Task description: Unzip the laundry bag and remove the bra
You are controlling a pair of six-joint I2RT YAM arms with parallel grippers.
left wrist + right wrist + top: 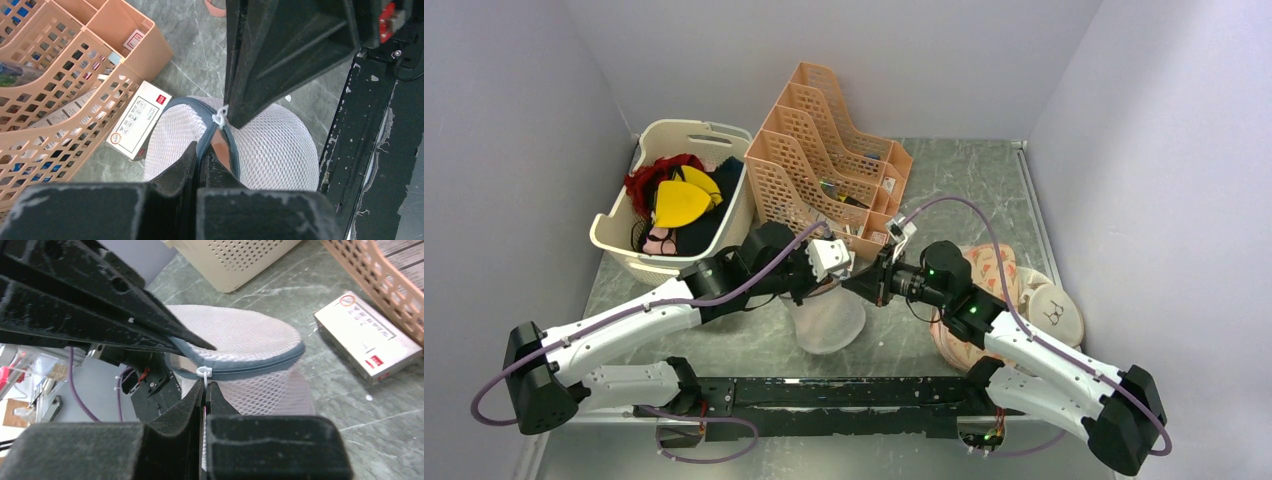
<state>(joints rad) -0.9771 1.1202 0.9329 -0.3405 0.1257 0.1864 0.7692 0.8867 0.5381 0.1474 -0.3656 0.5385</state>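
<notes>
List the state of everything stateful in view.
laundry bag, upright, pinched at its top seam by both grippers.
zip, partly open, with a gap behind the zip pull.
bra, inside the bag; only a pinkish patch shows through the gap.
left gripper, shut on the bag's zip edge.
right gripper, shut on the zip pull.

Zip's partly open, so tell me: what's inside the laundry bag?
In the laundry bag, a pinkish-beige sliver shows through the zip gap, probably the bra; mesh hides the rest.

Marbled table; carries basket in far-left corner, peach rack at far edge, laundry bag mid near edge, white discs by right edge.
</notes>
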